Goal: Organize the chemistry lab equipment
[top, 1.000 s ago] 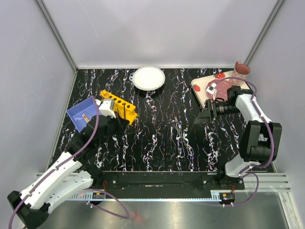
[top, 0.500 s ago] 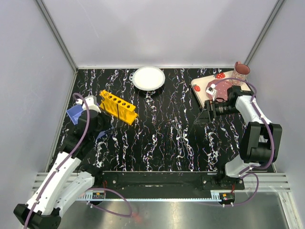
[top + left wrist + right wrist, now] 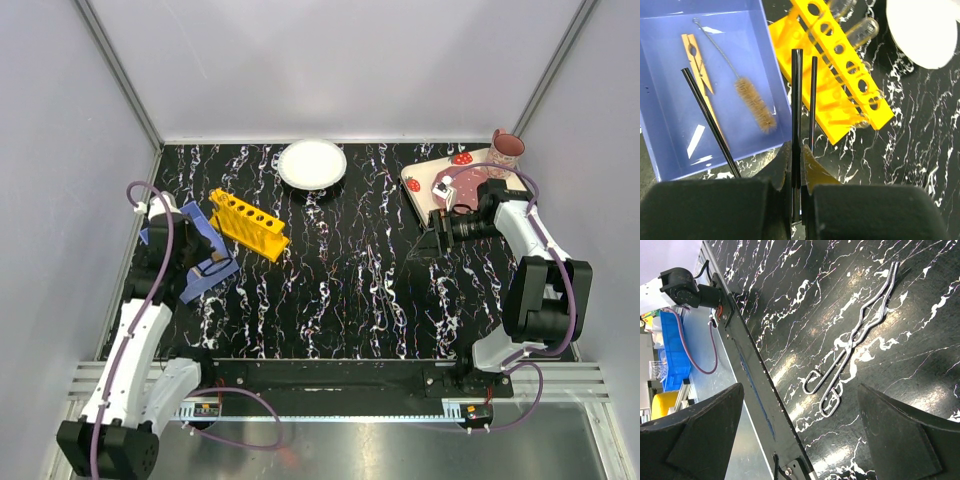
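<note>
My left gripper (image 3: 800,148) is shut on a thin dark metal rod (image 3: 797,95), with a second dark rod (image 3: 813,100) right beside it. In the top view it (image 3: 200,258) hangs over the blue tray (image 3: 222,268). The tray (image 3: 660,115) holds a pale wooden stick (image 3: 694,55) and a short brown brush (image 3: 756,104), and another dark rod (image 3: 707,120) of the held thing hangs over it. The yellow rack (image 3: 840,80) (image 3: 248,224), with clear tubes (image 3: 860,31) in it, lies just right of the tray. My right gripper (image 3: 800,386) (image 3: 428,243) is open and empty above wire metal tongs (image 3: 855,340) on the table.
A round white plate (image 3: 312,163) sits at the back middle. A strawberry-printed tray (image 3: 420,178) with a pink cup (image 3: 505,148) stands at the back right, by the right arm. The table's metal front rail (image 3: 755,405) runs close to the tongs.
My left arm has swung left from the yellow rack to over the blue tray, its gripper still shut. The right arm has not moved.
</note>
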Controlling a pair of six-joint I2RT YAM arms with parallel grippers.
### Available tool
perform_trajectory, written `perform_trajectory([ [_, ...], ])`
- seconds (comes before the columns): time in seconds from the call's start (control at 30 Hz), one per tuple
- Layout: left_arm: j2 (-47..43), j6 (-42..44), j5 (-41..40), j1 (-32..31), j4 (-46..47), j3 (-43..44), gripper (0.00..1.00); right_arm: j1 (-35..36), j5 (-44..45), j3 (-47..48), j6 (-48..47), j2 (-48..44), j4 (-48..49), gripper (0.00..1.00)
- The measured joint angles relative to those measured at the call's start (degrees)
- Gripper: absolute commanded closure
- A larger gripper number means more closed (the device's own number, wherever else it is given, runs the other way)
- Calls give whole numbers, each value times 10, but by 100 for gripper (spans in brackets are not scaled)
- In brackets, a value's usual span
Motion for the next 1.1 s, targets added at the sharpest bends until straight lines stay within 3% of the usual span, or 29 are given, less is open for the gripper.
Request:
perform_trajectory([
  [0.57, 204, -9, 13, 143, 2, 83, 100, 0, 0, 0, 1, 0, 3, 0],
  [0.87, 259, 2, 21, 174, 14, 91, 97, 0, 0, 0, 3, 0, 3, 0],
  [1.1, 284, 7, 28, 177, 30, 98, 90, 0, 0, 0, 4, 0, 4, 0],
])
